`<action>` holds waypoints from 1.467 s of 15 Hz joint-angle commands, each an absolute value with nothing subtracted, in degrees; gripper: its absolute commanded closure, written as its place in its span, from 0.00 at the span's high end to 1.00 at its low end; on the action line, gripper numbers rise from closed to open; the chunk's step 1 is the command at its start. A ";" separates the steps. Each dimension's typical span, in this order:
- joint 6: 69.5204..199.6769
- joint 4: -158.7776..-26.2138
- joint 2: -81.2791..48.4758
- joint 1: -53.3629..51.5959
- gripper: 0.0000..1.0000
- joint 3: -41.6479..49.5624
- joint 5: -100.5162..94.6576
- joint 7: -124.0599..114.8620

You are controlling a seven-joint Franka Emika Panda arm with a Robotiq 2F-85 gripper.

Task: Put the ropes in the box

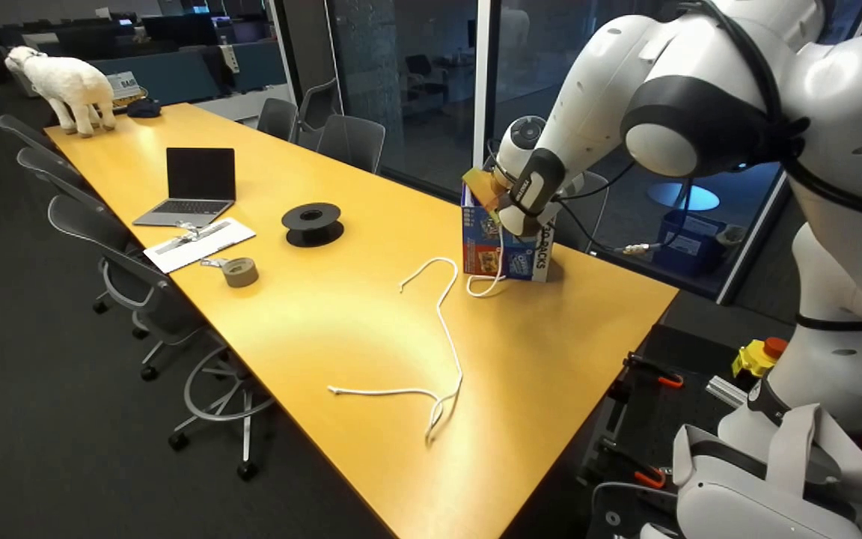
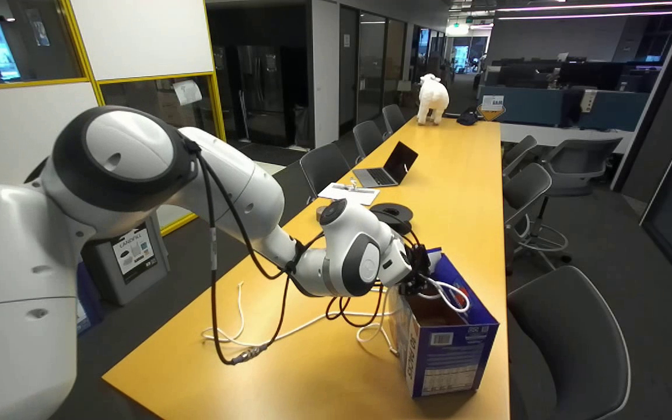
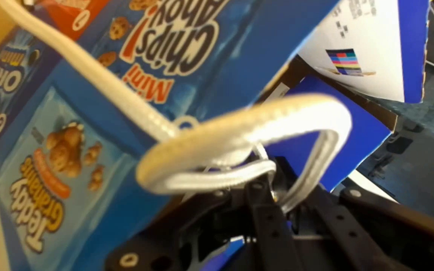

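Low and right of centre in the wrist view, the hand (image 3: pixel 283 194) is closed on a white rope (image 3: pixel 202 145), and a slack loop bows out ahead of the grip through the middle of the frame. At the lower right in an exterior view stands the upright, open-topped box (image 2: pixel 452 361), with hand and loop at its opening. The rope's tail is outside: right of centre in an exterior view it hangs before the printed face and curls on the counter (image 1: pixel 341 329). A loose rope (image 1: pixel 460 373) lies there too, from centre to lower middle of that frame.

Both should handle as light, limp and hard to damage. They will not push, so I would drop the loop deep inside, then pinch the tail low and lift it over the rim; dragging might tip the light cardboard. For the loose rope, the doubled bend at the lower middle looks the best hold, since two strands would rise together. How firmly the dark grip bites is hard to tell, with the loop so near the lens.
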State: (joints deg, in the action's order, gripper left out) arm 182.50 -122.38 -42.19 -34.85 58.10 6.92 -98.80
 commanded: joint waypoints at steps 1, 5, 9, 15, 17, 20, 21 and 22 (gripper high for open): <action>181.72 -118.21 -47.26 -33.79 0.45 57.75 12.28 -97.40; 182.47 -119.10 -46.94 -35.95 0.74 59.56 13.96 -96.10; 183.52 -121.09 -44.50 -39.54 1.00 62.78 14.30 -94.20; 187.29 -126.15 -38.84 -49.35 1.00 69.92 15.41 -88.49; 186.97 -128.84 -31.99 -52.06 1.00 69.46 13.85 -83.04; 185.14 -132.96 -24.07 -57.48 1.00 70.46 9.18 -78.83; 184.45 -134.18 -22.01 -59.17 1.00 70.89 7.84 -77.69; 184.20 -135.92 -20.02 -60.98 1.00 71.23 6.72 -76.55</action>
